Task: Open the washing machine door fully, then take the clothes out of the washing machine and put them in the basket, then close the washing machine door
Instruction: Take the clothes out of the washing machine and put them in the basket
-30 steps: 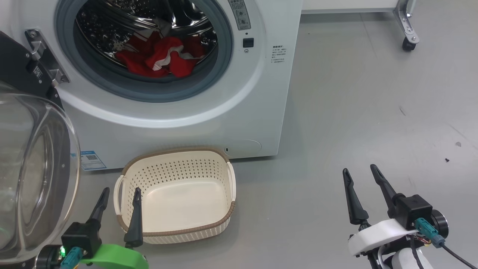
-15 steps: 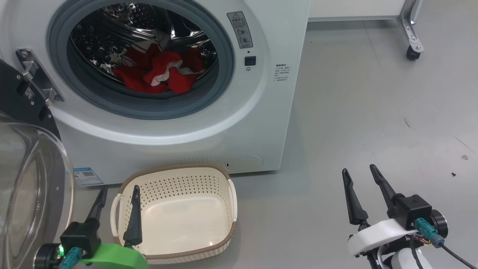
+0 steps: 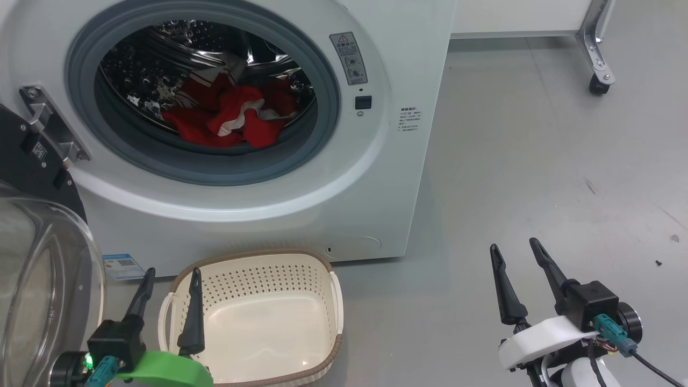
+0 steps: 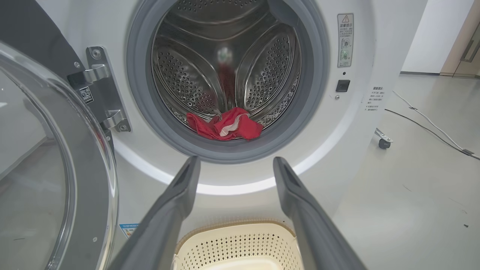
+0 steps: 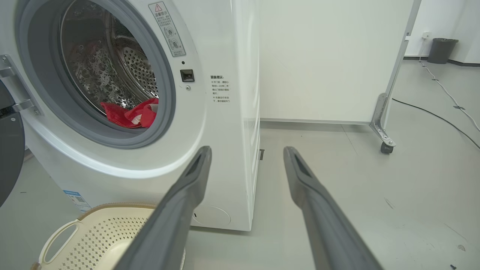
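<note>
The white washing machine (image 3: 279,215) stands ahead with its drum mouth uncovered. Its door (image 3: 43,290) hangs swung out at the left, the glass bowl bulging toward me; the left wrist view shows the door (image 4: 48,180) at its left edge. Red clothes (image 3: 226,121) with white trim lie at the bottom of the drum, clothes (image 4: 225,127) (image 5: 129,114). The cream basket (image 3: 322,269) sits empty on the floor below the drum mouth. My left gripper (image 3: 171,274) is open over the basket's left edge. My right gripper (image 3: 513,251) is open above bare floor to the right.
Grey floor (image 3: 537,161) spreads to the right of the machine. A white partition on a castor (image 3: 597,85) stands at the back right, castor (image 5: 386,147). A cable (image 5: 442,116) runs across the floor, and a dark bin (image 5: 442,49) stands far off.
I have rolled forward, so the machine and basket sit lower in the picture. Both grippers stay open and have moved forward with me.
</note>
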{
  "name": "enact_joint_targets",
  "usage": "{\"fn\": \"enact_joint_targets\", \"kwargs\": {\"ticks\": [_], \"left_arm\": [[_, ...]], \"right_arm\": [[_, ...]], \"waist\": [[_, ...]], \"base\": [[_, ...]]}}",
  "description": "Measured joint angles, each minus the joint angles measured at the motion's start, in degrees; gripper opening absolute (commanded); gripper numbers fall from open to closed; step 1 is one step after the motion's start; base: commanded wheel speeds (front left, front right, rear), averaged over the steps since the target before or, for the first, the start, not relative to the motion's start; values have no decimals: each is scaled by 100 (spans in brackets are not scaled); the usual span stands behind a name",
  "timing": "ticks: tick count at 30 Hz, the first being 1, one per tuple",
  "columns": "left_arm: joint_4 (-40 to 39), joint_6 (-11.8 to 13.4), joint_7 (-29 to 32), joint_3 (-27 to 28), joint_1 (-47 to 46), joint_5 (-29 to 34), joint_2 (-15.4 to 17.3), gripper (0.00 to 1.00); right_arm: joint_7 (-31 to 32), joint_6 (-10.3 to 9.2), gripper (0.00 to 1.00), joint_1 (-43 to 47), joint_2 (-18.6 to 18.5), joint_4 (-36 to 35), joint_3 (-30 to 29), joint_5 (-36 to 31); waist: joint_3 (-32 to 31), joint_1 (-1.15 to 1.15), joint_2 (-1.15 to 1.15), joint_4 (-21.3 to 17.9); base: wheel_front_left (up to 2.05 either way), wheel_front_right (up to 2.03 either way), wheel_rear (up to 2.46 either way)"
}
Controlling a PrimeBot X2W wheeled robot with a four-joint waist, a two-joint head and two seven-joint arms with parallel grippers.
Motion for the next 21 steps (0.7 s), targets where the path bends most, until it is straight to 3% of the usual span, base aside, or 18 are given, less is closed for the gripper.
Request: {"fn": "enact_joint_targets", "kwargs": {"ticks": [21], "left_arm": [[44,44,38,-63,1,30,-30,100]], "right_arm": [[0,3,100,-2,-1,12,10,0]], "waist": [[9,0,0,71]], "base": [[0,0,0]]}}
